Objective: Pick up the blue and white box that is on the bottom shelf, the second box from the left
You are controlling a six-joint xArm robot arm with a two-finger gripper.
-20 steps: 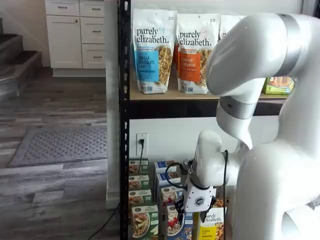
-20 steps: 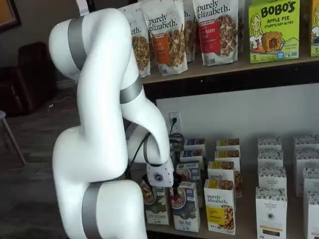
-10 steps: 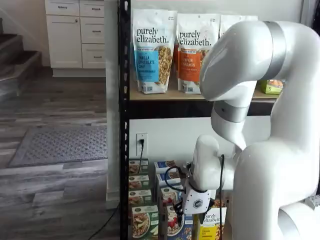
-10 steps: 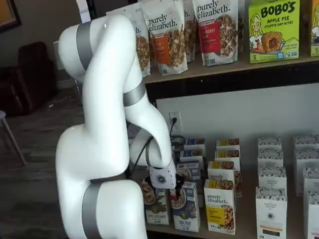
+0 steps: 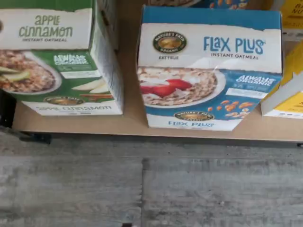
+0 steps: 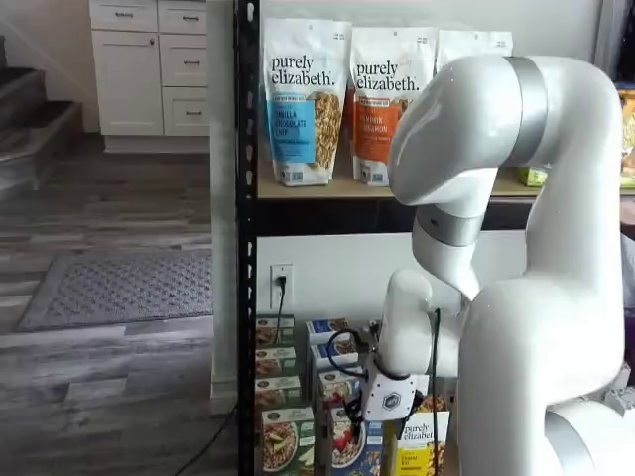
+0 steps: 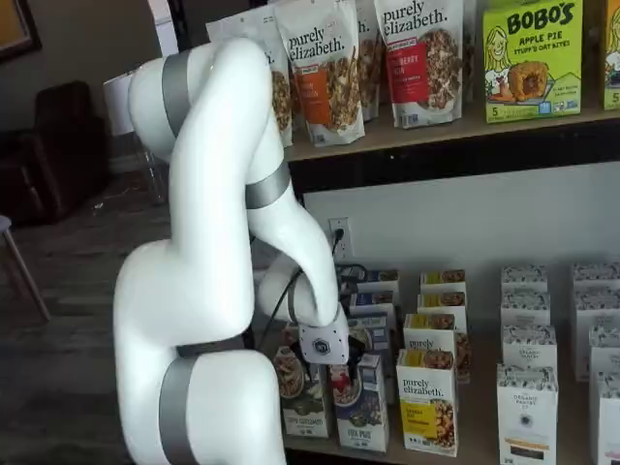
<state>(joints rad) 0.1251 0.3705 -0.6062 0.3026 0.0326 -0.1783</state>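
The blue and white box [image 5: 208, 71], labelled "Flax Plus", stands at the front edge of the bottom shelf [image 5: 132, 124] and fills the middle of the wrist view. It shows in both shelf views [image 6: 347, 448] [image 7: 363, 418], second in the front row. My gripper [image 7: 350, 366] hangs just above and in front of its top. In a shelf view [image 6: 354, 413] only the white body and dark finger parts show. A wide gap between the open fingers is visible, and nothing is seen held.
A green-and-white "Apple Cinnamon" carton [image 5: 57, 56] stands beside the box on one side, and a yellow carton [image 5: 289, 94] on the other. More cartons stand in rows behind. Granola bags [image 6: 303, 99] fill the tier above. Grey wood floor [image 5: 142, 189] lies before the shelf.
The arm's upper links have swung sideways. The gripper has shifted slightly closer to the front blue box and stays just above it. The boxes have not moved.
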